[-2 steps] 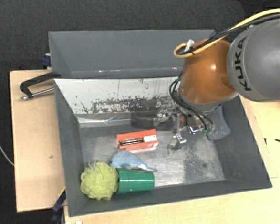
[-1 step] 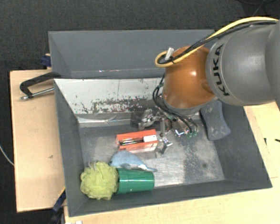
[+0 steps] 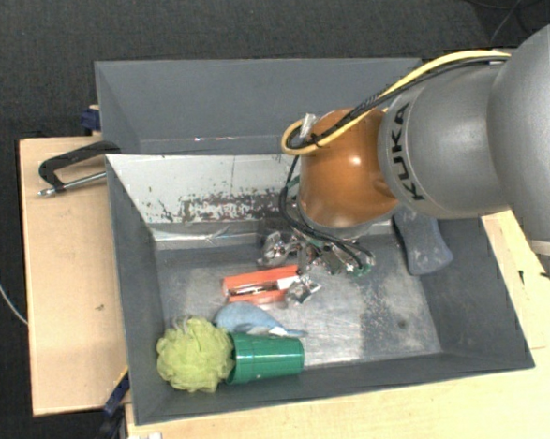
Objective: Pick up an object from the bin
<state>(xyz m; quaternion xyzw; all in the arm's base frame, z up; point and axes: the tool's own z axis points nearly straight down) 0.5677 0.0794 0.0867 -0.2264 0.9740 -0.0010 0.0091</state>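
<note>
- Camera view: the gripper (image 3: 295,269) hangs low in the middle of the bin (image 3: 136,299), under the arm's orange cover, with its tip just beside the right end of a flat orange thing (image 3: 258,283) that lies on the floor
- Whether the pincer is released or clenched I cannot tell; the metal parts at its tip blur together, and nothing can be made out in its hold
- The orange thing seems the likely target, being the nearest; it lies lengthwise, left to right, near the bin's centre
- Just below it lies a pale blue scrap (image 3: 243,315), and against that a green cup (image 3: 267,355) on its side, its rim touching a yellow-green puff (image 3: 193,354) in the front left corner
- A grey-blue piece (image 3: 424,247) leans at the right wall, well apart from the rest
- To do this step well, I judge the pincer should straddle the orange thing across its narrow width, near its middle, and go right down to the floor before closing
- Risk: a flat thing may slip out, or the blue scrap may be caught with it
</note>
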